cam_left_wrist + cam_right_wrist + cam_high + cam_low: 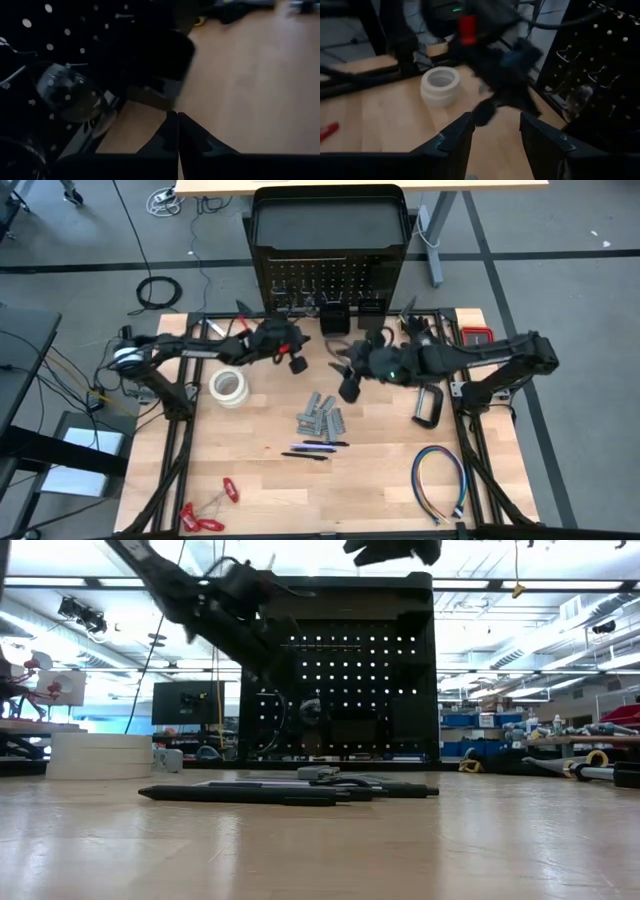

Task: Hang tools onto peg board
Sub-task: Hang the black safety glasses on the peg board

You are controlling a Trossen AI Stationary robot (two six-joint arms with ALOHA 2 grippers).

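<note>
Standing at the back of the bench [260, 480], the black peg board [330, 280] has two small bins [335, 317] at its foot. Both arms reach in close to it. The left gripper [297, 363] has its jaws clenched tight with nothing between them. The right gripper [349, 388] has its jaws apart, grasping nothing. White tape rolls [229, 387], grey metal pieces [321, 418], dark pens [312, 448] and a black C-clamp [430, 405] lie on the wood. Red-handled tools [205, 515] sit near the front corner, beside the frame. A colourful wire loop [440, 480] lies on the other side. Something shiny [67, 92] hangs on the board, too blurry to name.
</note>
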